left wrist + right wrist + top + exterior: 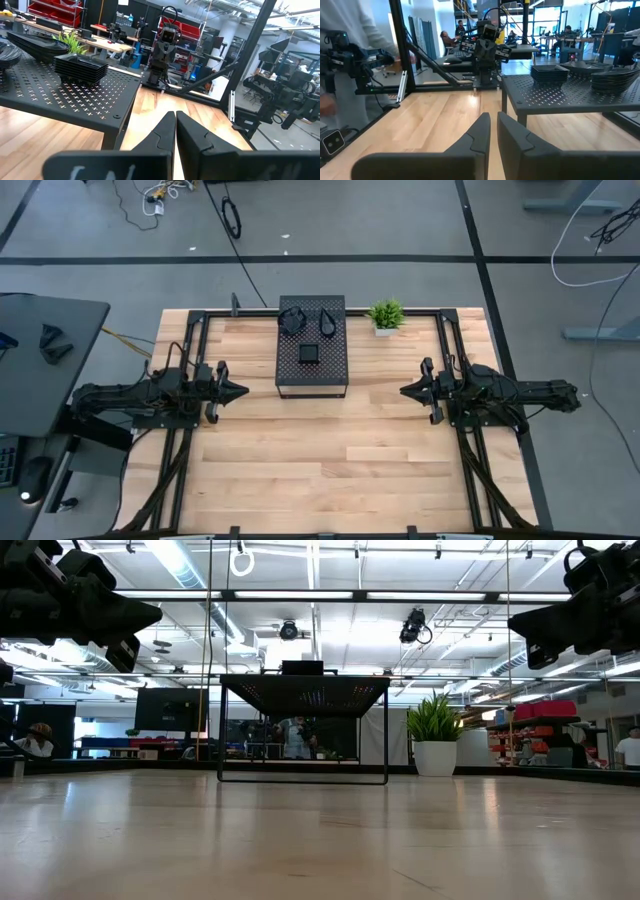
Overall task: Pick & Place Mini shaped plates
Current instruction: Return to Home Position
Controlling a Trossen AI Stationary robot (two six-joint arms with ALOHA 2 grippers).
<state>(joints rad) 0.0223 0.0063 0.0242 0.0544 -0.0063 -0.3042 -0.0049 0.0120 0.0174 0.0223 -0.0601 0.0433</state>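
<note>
- While both arms hang clear of the work, the near half of the counter (330,470) carries nothing to strike. The left gripper (243,391), near the left edge, is clenched on nothing. The right gripper (403,391), near the right edge, is closed to a slit and likewise empty.
- Between them, towards the far edge, stands the perforated box (335,365), well apart from either gripper.
- On its top rest the mini shaped plates (80,70). A square stack (310,354) is nearest, with a rounded-leaf stack (291,320) and a teardrop stack (328,321) side by side behind it.
- Hazard, as judged: the stacks are loose and glossy. An inward sweep of either arm at box height, or a knock to the box frame, could slide or topple them. The two rear stacks sit near the box's far edge and could go over it.
- Just right of the box, at the far edge, a potted plant (386,315) looks light enough for the right arm to tip.
- Beyond the counter a person (350,20) shows in the right wrist view, so an outward swing is the concern there.
</note>
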